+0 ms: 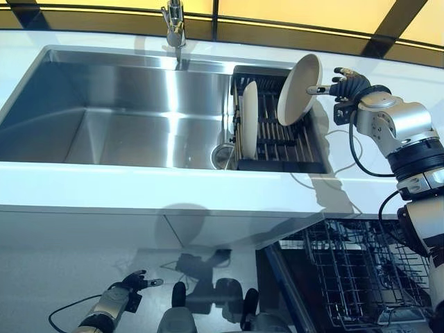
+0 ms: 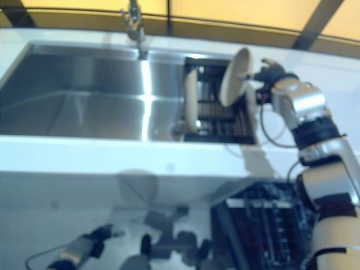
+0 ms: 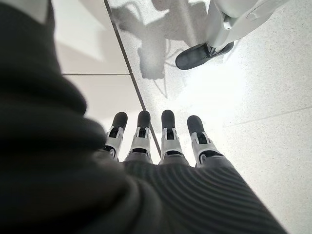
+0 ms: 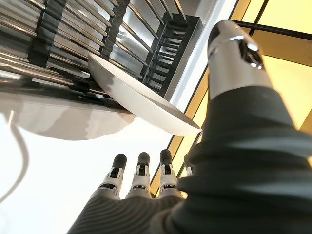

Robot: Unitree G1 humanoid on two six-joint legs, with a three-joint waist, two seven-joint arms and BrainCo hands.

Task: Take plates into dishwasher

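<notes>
My right hand (image 1: 345, 84) is open at the far-right rim of a white plate (image 1: 300, 89), fingers spread and not yet holding it; the plate leans in the dish rack (image 1: 277, 139) that sits in the right end of the sink (image 1: 111, 104). A second plate (image 1: 249, 119) stands on edge in the rack's left slots. The dishwasher basket (image 1: 361, 277) lies open below the counter (image 1: 139, 184), near and to the right. My left hand (image 1: 132, 283) hangs low on the near left with fingers straight, holding nothing.

I judge the grip the weak point: my hand is still open beside the plate, which leans in the rack and is not yet held. Its lower rim rests in the rack's rods, and a swing toward me could catch them or clip the counter's edge on the way down to the basket.

The eye views show the whole route, rack to basket. My right wrist view shows the plate's underside over the rods and my thumb (image 4: 234, 53) held apart from the rim. My left wrist view shows only straight fingers (image 3: 168, 131) over floor tiles (image 3: 273, 92).
</notes>
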